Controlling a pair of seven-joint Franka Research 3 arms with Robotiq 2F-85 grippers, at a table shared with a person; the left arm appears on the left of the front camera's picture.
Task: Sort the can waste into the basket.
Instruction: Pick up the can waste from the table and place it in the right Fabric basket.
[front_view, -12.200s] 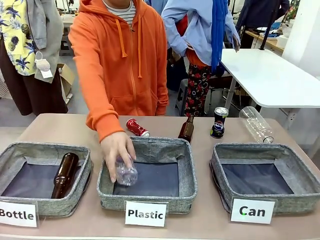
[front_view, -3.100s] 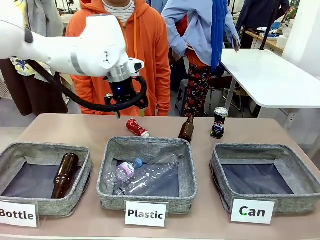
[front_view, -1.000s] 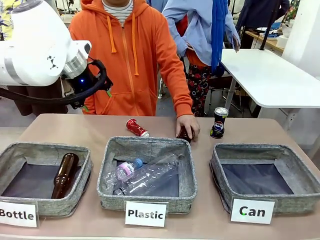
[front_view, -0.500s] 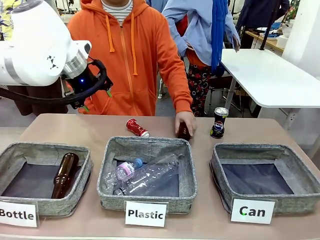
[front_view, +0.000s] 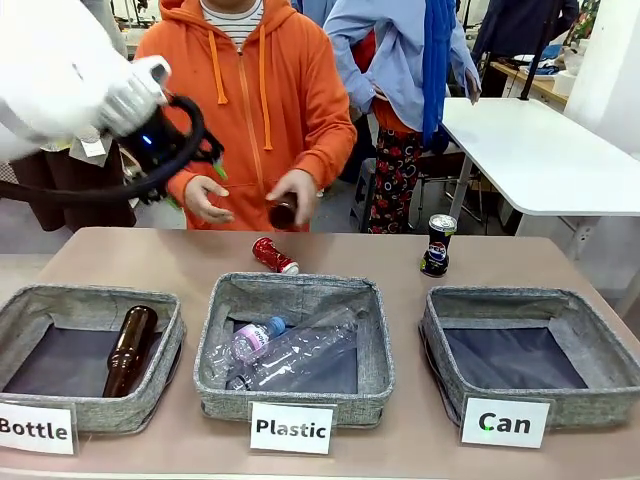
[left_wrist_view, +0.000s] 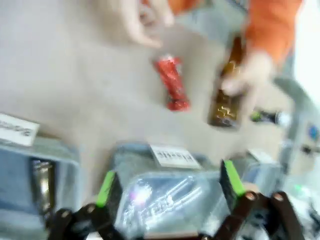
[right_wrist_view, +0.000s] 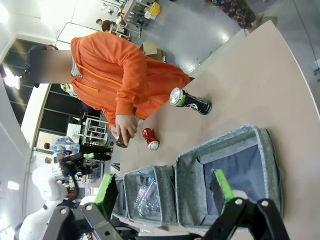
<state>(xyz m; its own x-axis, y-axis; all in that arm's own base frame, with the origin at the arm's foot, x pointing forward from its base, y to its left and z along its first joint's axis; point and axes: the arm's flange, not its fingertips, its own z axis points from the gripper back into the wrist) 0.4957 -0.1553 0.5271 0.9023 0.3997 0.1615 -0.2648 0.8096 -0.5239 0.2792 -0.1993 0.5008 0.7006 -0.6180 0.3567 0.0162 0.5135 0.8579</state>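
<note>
The crushed red can (front_view: 274, 256) lies on the table behind the middle bin. Farther right, the dark can (front_view: 437, 245) with a silver top stands upright. Nothing lies in the grey basket (front_view: 520, 297) labelled "Can" at the front right. My left gripper (front_view: 195, 180) hangs open high over the table's left, well clear of both cans. Its blurred wrist view shows the red can (left_wrist_view: 171, 83) beyond its open fingers (left_wrist_view: 106, 187). My right gripper (right_wrist_view: 162, 192) is open above the basket (right_wrist_view: 270, 170), with the dark can (right_wrist_view: 190, 101) and the red can (right_wrist_view: 149, 138) beyond it.
A person in an orange hoodie holds a brown bottle (front_view: 283, 212) in one hand above the far edge. The "Plastic" bin (front_view: 300, 290) holds clear bottles. Another brown bottle (front_view: 130, 348) lies in the "Bottle" bin (front_view: 90, 297). A white table stands at the back right.
The person has lifted the brown bottle off the table and drawn it to the chest. My left arm has moved down and across. Both cans stay put.
</note>
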